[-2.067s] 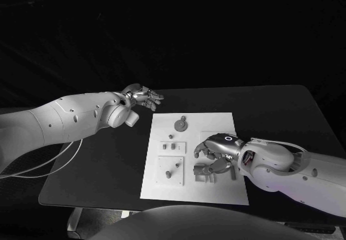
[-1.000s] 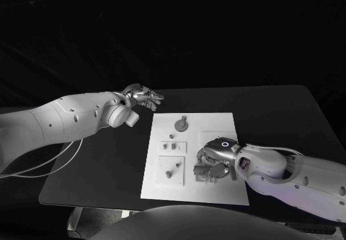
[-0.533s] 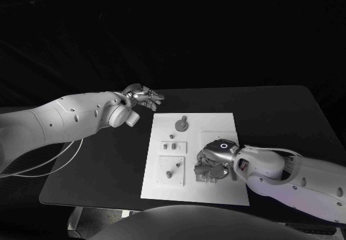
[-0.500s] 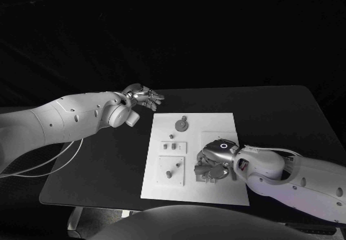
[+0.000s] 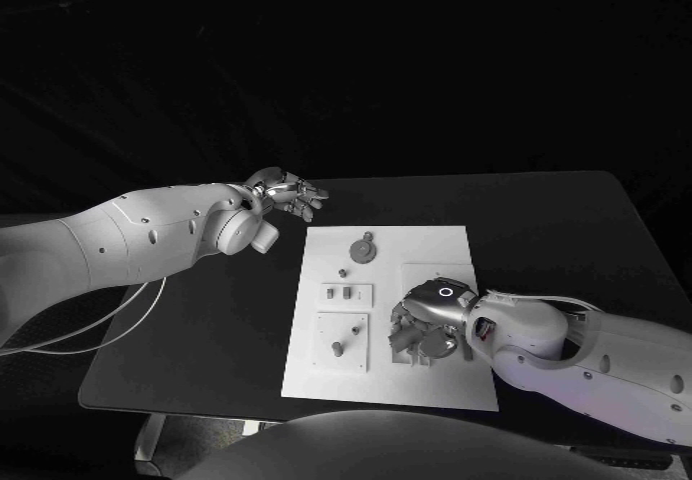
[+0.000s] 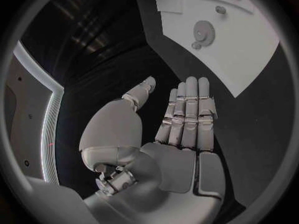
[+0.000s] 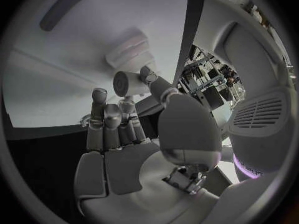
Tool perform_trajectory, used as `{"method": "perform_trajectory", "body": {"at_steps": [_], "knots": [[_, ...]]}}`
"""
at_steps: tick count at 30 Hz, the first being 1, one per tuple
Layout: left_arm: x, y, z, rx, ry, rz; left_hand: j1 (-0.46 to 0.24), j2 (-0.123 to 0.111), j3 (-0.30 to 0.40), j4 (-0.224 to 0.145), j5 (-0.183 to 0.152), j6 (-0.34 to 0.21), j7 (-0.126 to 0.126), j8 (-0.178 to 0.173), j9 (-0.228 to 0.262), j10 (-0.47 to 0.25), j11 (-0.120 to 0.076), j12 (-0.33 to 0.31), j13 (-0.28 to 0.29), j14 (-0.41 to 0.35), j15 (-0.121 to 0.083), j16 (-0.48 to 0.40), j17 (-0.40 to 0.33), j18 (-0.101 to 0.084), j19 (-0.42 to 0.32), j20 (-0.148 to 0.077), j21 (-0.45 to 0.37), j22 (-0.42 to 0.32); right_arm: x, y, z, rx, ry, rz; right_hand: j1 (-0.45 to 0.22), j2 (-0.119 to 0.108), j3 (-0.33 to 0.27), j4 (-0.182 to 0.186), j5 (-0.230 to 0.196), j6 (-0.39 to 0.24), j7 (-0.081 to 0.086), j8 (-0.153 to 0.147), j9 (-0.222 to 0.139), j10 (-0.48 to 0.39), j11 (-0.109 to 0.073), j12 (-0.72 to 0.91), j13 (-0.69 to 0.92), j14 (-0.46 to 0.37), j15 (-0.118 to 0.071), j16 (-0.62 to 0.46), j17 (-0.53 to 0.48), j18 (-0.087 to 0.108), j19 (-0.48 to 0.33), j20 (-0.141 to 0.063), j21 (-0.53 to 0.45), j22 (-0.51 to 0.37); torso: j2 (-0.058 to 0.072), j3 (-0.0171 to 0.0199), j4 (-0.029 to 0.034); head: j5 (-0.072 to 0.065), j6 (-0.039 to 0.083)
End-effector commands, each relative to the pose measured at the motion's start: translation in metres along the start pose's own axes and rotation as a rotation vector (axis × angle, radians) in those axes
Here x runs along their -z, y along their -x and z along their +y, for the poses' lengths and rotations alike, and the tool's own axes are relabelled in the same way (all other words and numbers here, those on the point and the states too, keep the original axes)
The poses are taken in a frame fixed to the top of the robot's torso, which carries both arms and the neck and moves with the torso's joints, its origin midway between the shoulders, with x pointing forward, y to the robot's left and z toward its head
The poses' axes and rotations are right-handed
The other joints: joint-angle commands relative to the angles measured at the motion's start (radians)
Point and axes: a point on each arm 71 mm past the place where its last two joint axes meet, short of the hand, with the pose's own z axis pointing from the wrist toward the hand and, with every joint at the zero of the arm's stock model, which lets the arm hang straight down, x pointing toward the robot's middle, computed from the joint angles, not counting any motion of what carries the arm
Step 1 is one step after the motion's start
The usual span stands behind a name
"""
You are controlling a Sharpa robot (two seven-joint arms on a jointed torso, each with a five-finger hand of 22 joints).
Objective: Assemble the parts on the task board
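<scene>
The white task board (image 5: 440, 245) lies in the middle of the black table. Grey parts sit on it: a round toothed piece (image 5: 362, 247), a small stud (image 5: 342, 272), a pair of small pieces (image 5: 339, 293) and a peg (image 5: 338, 348). My right hand (image 5: 428, 318) is low over the board's near right area, its fingers curled down on a cluster of grey parts (image 5: 414, 347). In the right wrist view, thumb and fingertips (image 7: 99, 93) pinch a round-ended grey part (image 7: 123, 82). My left hand (image 5: 291, 192) hovers beyond the board's far left corner, fingers straight and holding nothing (image 6: 187, 114).
A pale block (image 7: 127, 50) sits on the board ahead of the right hand. Bare black table (image 5: 562, 230) surrounds the board on all sides. The left arm's white forearm (image 5: 130, 240) stretches over the table's left edge.
The right hand has moved down and toward the board's near side, settling its fingers onto the grey cluster. The left hand has stayed in place.
</scene>
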Motion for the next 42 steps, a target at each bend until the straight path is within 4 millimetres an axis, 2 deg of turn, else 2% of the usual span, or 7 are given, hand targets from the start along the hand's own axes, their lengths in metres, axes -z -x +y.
{"method": "perform_trajectory", "body": {"at_steps": [1, 11, 23, 31, 35, 38, 42], "knots": [[0.0, -0.002, -0.002, -0.001, -0.008, 0.011, -0.001, -0.004, 0.0, 0.005, 0.0, -0.006, 0.001, 0.003, -0.002, -0.008, -0.002, 0.005, -0.001, 0.003, 0.001, -0.005, 0.001, 0.008, -0.002, 0.001, -0.004, 0.001, 0.001, -0.001, 0.001, 0.019, 0.027, -0.012, 0.011, 0.013, 0.017, -0.003, 0.0, 0.021, 0.01, 0.009, 0.003, 0.001, -0.006, 0.005, -0.001, 0.0, -0.005, 0.004, -0.002, 0.006, -0.002, 0.008, 0.006, 0.019, 0.0, -0.0003, -0.0001, 0.0, 0.0], [0.0, -0.001, -0.001, -0.002, -0.003, 0.011, -0.002, -0.004, 0.0, 0.005, 0.0, -0.006, 0.001, 0.003, -0.002, -0.009, -0.001, 0.005, -0.001, 0.003, 0.001, -0.006, 0.002, 0.008, -0.002, 0.001, -0.004, 0.001, 0.001, 0.004, 0.003, -0.022, 0.109, -0.052, 0.049, 0.03, 0.102, -0.006, 0.0, 0.02, 0.003, 0.0, -0.003, -0.032, -0.01, 0.004, 0.006, -0.03, -0.007, 0.007, 0.003, 0.006, -0.025, 0.017, 0.01, 0.022, 0.0, -0.0001, 0.0004, 0.001, 0.0], [-0.001, -0.001, -0.001, -0.002, -0.001, 0.009, -0.003, -0.006, -0.001, 0.006, 0.0, -0.01, 0.003, 0.002, -0.003, -0.01, -0.001, 0.004, -0.002, 0.002, 0.002, -0.008, 0.004, 0.008, -0.003, 0.001, -0.006, 0.002, 0.0, 0.014, 0.006, -0.07, 0.187, -0.051, 0.061, 0.043, 0.113, -0.008, 0.0, 0.014, -0.002, -0.003, -0.006, -0.071, -0.01, 0.019, 0.021, -0.069, -0.006, 0.028, 0.017, 0.006, -0.054, 0.026, 0.023, 0.023, 0.0, 0.0006, 0.0005, 0.006, 0.0], [-0.001, -0.001, -0.001, -0.003, 0.001, 0.009, -0.003, -0.006, -0.001, 0.006, 0.0, -0.01, 0.003, 0.002, -0.003, -0.011, 0.0, 0.004, -0.002, 0.002, 0.002, -0.008, 0.004, 0.008, -0.003, 0.001, -0.006, 0.002, -0.003, 0.014, 0.004, -0.079, 0.196, -0.007, 0.065, 0.054, 0.115, -0.008, 0.0, 0.012, -0.003, -0.003, -0.006, -0.096, -0.008, 0.023, 0.026, -0.093, -0.003, 0.034, 0.021, 0.006, -0.075, 0.033, 0.028, 0.023, 0.0, 0.0004, 0.0001, 0.01, 0.0], [-0.002, -0.001, -0.001, -0.003, 0.001, 0.01, -0.003, -0.006, -0.001, 0.006, 0.0, -0.011, 0.003, 0.002, -0.003, -0.011, 0.0, 0.004, -0.002, 0.002, 0.002, -0.008, 0.004, 0.008, -0.003, 0.001, -0.006, 0.002, -0.004, 0.013, 0.005, -0.083, 0.202, 0.023, 0.08, 0.067, 0.119, -0.009, 0.0, 0.001, -0.005, -0.007, -0.007, -0.13, -0.002, 0.028, 0.03, -0.125, 0.003, 0.042, 0.026, 0.006, -0.101, 0.042, 0.031, 0.023, 0.0, 0.0004, 0.0004, 0.012, 0.0], [-0.002, -0.002, -0.001, -0.003, 0.002, 0.011, -0.004, -0.006, -0.001, 0.006, 0.0, -0.011, 0.003, 0.002, -0.003, -0.011, 0.0, 0.004, -0.002, 0.002, 0.002, -0.009, 0.005, 0.008, -0.003, 0.001, -0.006, 0.002, -0.006, 0.011, 0.003, -0.081, 0.198, 0.043, 0.104, 0.077, 0.124, -0.011, 0.0, -0.007, -0.006, -0.009, -0.007, -0.166, 0.008, 0.036, 0.031, -0.163, 0.013, 0.051, 0.031, 0.006, -0.112, 0.044, 0.045, 0.023, 0.0, 0.0012, 0.0005, 0.013, 0.0], [-0.002, -0.002, 0.0, -0.003, 0.003, 0.013, -0.004, -0.007, -0.001, 0.007, 0.0, -0.011, 0.003, 0.002, -0.003, -0.012, 0.0, 0.004, -0.003, 0.002, 0.002, -0.009, 0.005, 0.008, -0.003, 0.001, -0.007, 0.002, -0.007, 0.009, 0.0, -0.067, 0.19, 0.059, 0.133, 0.078, 0.145, -0.01, 0.0, -0.018, -0.006, -0.012, -0.009, -0.205, 0.023, 0.046, 0.027, -0.201, 0.028, 0.059, 0.03, 0.006, -0.138, 0.053, 0.048, 0.02, 0.0, 0.001, 0.0006, 0.012, 0.0]]}}
